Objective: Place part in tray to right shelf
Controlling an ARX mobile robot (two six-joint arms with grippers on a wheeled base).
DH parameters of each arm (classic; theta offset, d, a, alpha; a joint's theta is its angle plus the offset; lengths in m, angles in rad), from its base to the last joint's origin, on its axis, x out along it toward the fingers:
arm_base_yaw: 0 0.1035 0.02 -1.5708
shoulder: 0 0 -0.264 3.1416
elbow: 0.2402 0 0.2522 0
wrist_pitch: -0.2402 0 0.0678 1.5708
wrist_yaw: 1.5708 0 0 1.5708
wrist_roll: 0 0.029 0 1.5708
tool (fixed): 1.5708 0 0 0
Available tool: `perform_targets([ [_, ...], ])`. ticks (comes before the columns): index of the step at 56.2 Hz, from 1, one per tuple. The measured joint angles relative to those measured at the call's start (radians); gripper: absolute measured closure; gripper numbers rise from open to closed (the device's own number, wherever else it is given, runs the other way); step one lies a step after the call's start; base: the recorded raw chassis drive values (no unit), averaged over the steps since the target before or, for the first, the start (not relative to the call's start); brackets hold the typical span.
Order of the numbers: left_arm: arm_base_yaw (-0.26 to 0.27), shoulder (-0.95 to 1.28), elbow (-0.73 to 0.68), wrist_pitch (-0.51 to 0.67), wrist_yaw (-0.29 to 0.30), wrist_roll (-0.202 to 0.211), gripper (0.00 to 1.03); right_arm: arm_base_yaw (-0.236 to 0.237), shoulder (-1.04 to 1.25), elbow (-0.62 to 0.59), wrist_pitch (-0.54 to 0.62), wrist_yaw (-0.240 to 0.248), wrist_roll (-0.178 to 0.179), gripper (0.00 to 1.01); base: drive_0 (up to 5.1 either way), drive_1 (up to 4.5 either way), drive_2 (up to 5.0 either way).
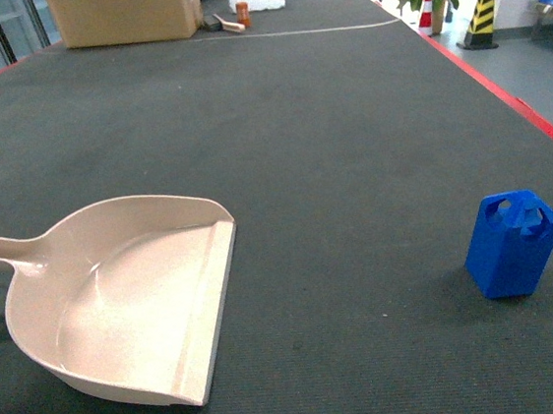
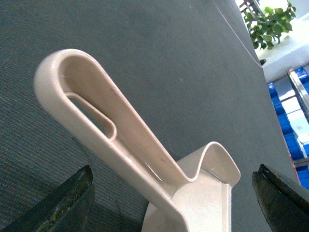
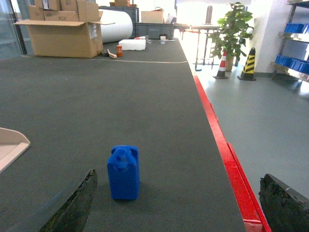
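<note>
The left gripper (image 2: 171,193) is hanging with its jaws spread wide, one dark finger (image 2: 67,200) at each lower corner of the left wrist view. Between them, and a little ahead, the long handle of the tray (image 2: 120,145) is running up and away; neither finger is touching it. The handle is passing nearer to the left finger than to the right one, so the gap is not centred on it.

The right gripper (image 3: 176,203) is also standing spread wide. The part (image 3: 124,172) is standing upright on the dark mat (image 3: 120,96) just ahead of the jaws, close beside the left finger and well apart from the right finger. It is not held.

In the head view the part (image 1: 513,243) is sitting well apart from the tray (image 1: 117,293), which is lying flat with its front lip turned towards the part. Nothing is inside the tray yet. Farther out, a red strip (image 3: 222,145) is marking the mat edge on the part's right, and beyond it there is lower floor. Blue crates on a steel shelf (image 2: 289,121) are showing only at the frame edges.

The risks, as a judgement: the part is tall and probably light, and since it is off-centre between the right jaws, the near finger would likely meet it first and tip it or push it towards the red edge. On the left side, the glossy curved handle may slip or twist in an off-centre pinch, and then the tray would tilt.
</note>
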Motion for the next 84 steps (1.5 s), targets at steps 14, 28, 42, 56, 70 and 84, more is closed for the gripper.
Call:
perform_targets([
  [14, -0.006, -0.006, -0.017, 0.011, -0.098, -0.044, 0.05, 0.000, 0.000, 0.000, 0.000, 0.000, 0.000, 0.03, 0.0, 0.00, 0.0],
  [28, -0.036, 0.119, 0.088, 0.026, -0.139, -0.159, 0.05, 0.000, 0.000, 0.000, 0.000, 0.000, 0.000, 0.03, 0.0, 0.00, 0.0],
  [42, -0.038, 0.231, 0.216, 0.044, -0.120, -0.218, 0.05, 0.000, 0.000, 0.000, 0.000, 0.000, 0.000, 0.03, 0.0, 0.00, 0.0],
  [56, 0.000, 0.357, 0.304, 0.088, -0.063, -0.281, 0.11, 0.000, 0.000, 0.000, 0.000, 0.000, 0.000, 0.03, 0.0, 0.00, 0.0],
  [70, 0.001, 0.364, 0.267, 0.177, 0.003, -0.357, 0.53, 0.000, 0.000, 0.000, 0.000, 0.000, 0.000, 0.03, 0.0, 0.00, 0.0],
  [84, -0.025, 0.226, 0.134, 0.266, 0.021, -0.451, 0.83, 0.000, 0.000, 0.000, 0.000, 0.000, 0.000, 0.03, 0.0, 0.00, 0.0],
])
